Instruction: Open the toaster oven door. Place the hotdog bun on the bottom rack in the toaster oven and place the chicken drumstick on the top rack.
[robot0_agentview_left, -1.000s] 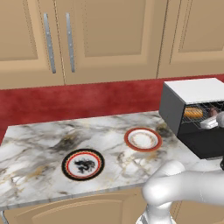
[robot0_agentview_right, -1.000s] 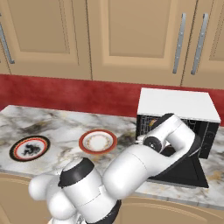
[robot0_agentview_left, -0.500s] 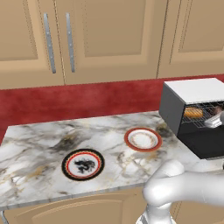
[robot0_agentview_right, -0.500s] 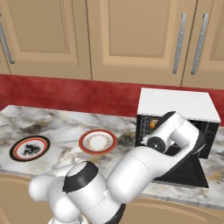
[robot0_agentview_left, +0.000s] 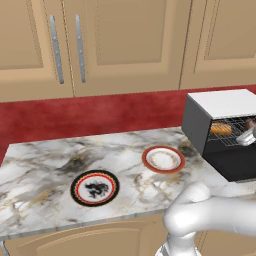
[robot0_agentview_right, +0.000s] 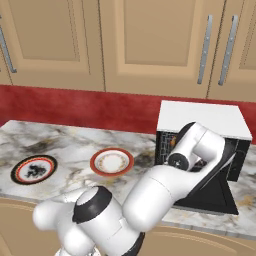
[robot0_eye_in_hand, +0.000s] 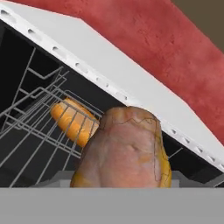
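Since a second ago, arm shifted right and slightly up at the toaster oven's opening, wrist now level with the racks. Toaster oven door (robot0_agentview_right: 212, 197) folded down flat beneath the tool, clearing the way in. Worktop (robot0_agentview_left: 45, 165) well off to the tool's left, with two plates (robot0_agentview_left: 162, 159) on it. Top rack (robot0_eye_in_hand: 43, 113) just ahead of the tool, waiting for the meat. Hotdog bun (robot0_eye_in_hand: 72, 120) lying beyond the tool, seen through the wires, apparently already on a rack. Chicken drumstick (robot0_eye_in_hand: 127, 151) pinched in the tool (robot0_eye_in_hand: 124, 181), carried nose-first so it can slide onto the grid. No readable writing or brand anywhere.
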